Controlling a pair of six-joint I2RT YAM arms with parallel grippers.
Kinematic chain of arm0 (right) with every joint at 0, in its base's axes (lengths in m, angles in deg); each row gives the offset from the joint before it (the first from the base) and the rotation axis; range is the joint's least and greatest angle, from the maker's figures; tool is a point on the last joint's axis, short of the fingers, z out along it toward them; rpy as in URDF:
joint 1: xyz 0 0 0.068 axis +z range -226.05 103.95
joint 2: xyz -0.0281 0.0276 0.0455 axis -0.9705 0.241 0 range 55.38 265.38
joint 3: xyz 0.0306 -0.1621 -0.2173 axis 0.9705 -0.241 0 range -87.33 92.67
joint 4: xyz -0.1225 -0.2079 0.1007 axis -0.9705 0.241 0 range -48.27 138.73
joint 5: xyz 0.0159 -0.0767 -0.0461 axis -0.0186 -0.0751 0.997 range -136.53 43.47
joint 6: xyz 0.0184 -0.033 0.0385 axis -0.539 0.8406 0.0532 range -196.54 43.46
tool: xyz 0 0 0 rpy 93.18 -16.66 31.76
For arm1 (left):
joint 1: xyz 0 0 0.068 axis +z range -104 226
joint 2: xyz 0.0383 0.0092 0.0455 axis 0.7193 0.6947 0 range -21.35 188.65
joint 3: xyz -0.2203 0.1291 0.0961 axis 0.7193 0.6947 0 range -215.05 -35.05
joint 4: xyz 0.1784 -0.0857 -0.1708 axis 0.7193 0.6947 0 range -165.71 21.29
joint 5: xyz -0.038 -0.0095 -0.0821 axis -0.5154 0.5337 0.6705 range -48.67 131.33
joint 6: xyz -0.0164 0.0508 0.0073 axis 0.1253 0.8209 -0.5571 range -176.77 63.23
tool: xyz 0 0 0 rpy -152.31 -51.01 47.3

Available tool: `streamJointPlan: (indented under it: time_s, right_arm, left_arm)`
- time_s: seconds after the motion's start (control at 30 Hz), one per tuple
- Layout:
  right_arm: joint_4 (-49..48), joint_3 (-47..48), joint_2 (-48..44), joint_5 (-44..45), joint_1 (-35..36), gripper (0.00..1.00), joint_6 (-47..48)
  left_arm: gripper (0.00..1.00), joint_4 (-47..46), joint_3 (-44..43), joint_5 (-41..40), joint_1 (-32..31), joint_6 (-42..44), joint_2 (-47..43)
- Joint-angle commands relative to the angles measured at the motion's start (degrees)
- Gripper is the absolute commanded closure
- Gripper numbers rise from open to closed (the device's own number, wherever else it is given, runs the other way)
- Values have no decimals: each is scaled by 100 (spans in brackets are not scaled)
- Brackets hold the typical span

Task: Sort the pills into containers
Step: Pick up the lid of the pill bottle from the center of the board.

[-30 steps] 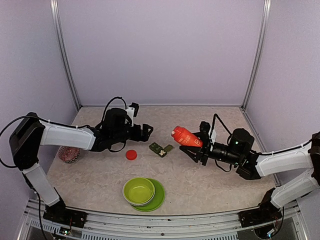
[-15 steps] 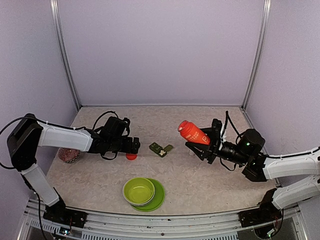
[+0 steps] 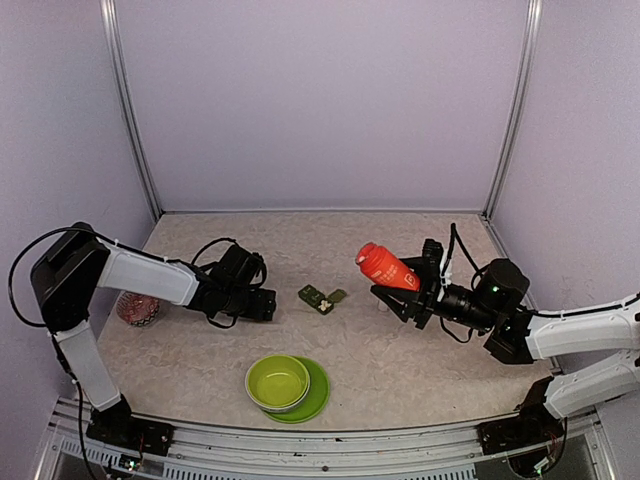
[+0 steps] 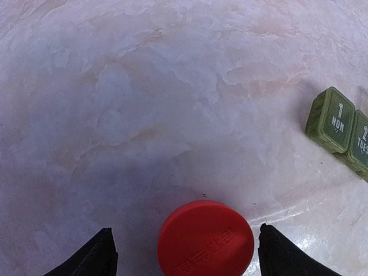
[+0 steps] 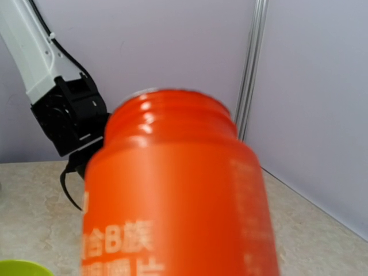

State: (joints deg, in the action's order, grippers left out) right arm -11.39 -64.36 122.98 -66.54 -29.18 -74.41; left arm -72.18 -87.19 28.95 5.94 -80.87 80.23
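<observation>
bowl: lime-green bowl (image 3: 277, 381) sits on its matching plate (image 3: 319, 394), nearest the arm bases; nothing shows inside it.
table: pale marbled top (image 3: 420, 360), looks smooth; small parts will probably skid on it.
left gripper: left gripper (image 4: 185, 242) is low over the table, jaws spread wide, one on each side of the red cap (image 4: 206, 239); a gap shows on both sides, so no contact.
containers: dark green strip box (image 3: 318, 298) lies flat mid-table, just beyond and to the right of the cap, apart from both grippers. The left wrist view shows lids marked MON (image 4: 332, 118) and TUES (image 4: 360, 145), both down; the third compartment is out of that view.
handling, containers: judged light, rigid, thin-walled plastic with snap lids. It will likely slide or tip if pushed at one end. Best taken across the narrow width on the side walls, with lid edges left free to flip.
right gripper: right gripper (image 3: 412, 292) is clamped on the orange-red bottle (image 3: 384, 266), held aloft and tilted, well apart from the strip. Threaded neck is bare (image 5: 172, 115).
pills: some visible in the strip box's open end compartment.
</observation>
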Motion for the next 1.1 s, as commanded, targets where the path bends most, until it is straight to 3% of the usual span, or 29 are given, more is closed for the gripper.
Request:
streamJointPlan:
  time_s: [0.0, 0.4, 0.57, 0.83, 1.07]
  right_arm:
    - [-84, -25, 7, 101, -6, 55, 49]
    - [-41, -2, 96, 146, -4, 55, 11]
    - [-23, 15, 105, 173, -7, 55, 7]
    - [3, 24, 129, 175, -8, 55, -2]
    - [128, 117, 139, 3, -5, 55, -2]
  left_arm:
    - [20, 46, -159, 23, -83, -2, 88]
    - [26, 226, -252, -216, -249, 65, 274]
    - [39, 188, -247, -257, -257, 69, 285]
    - [52, 110, -250, -282, -301, 101, 263]
    - [51, -116, -203, 134, -328, 241, -135]
